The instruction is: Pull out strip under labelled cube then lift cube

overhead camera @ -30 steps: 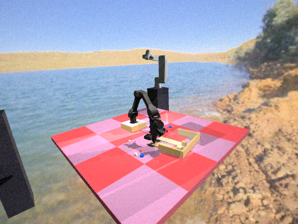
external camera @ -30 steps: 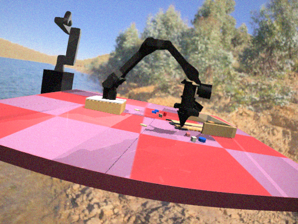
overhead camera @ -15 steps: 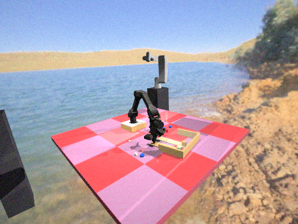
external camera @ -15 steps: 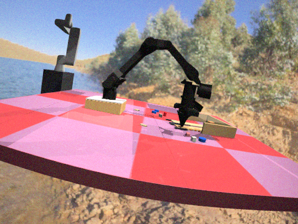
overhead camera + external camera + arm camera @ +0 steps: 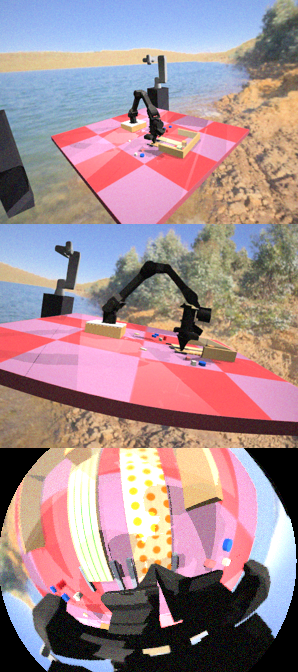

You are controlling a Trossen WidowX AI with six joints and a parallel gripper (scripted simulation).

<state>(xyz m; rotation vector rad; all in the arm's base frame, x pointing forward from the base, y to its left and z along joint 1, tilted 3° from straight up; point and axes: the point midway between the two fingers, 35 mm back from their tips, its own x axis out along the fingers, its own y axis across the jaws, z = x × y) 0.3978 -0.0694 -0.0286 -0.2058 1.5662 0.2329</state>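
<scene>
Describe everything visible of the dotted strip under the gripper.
The dotted strip is a long, flat, pale band with yellow and orange dots. It lies flat, running from the shut gripper toward the tan tray, beside a striped strip. The gripper's tip meets its near end; actual contact cannot be confirmed.

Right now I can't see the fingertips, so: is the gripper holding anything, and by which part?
Nothing is held. The gripper is shut, tip down at the near end of the dotted strip.
</scene>
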